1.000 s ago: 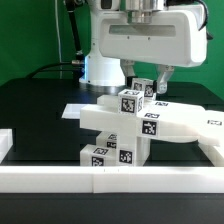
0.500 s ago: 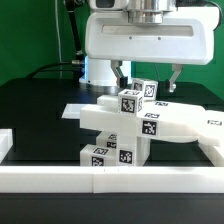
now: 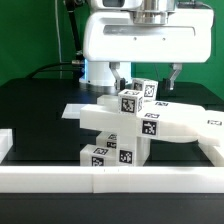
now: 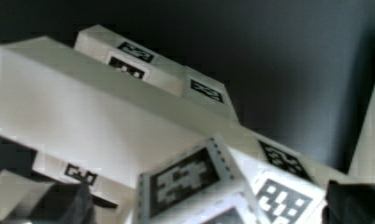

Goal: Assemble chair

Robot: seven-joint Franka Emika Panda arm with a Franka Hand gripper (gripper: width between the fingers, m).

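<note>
The chair [image 3: 125, 125] stands in the middle of the exterior view as a stack of chunky white pieces with black-and-white tags. A small tagged post [image 3: 137, 95] sits on top of it. My gripper [image 3: 148, 72] hangs just above that post, open and empty, with one finger [image 3: 120, 73] on each side of it and apart from it. In the wrist view the gripper [image 4: 202, 203] straddles the tagged post [image 4: 219, 185], with the dark fingertips [image 4: 51, 205] at the frame edge. The chair's large white block [image 4: 95, 100] lies beyond the post.
A long low white border rail [image 3: 110, 178] runs along the front and turns up at the exterior view's right [image 3: 214, 150]. The thin flat marker board [image 3: 75, 109] lies behind the chair. The arm's base [image 3: 98, 68] stands at the back.
My fingers were close around the top post one second ago. They have since spread apart and let go of it. The chair has not moved.
</note>
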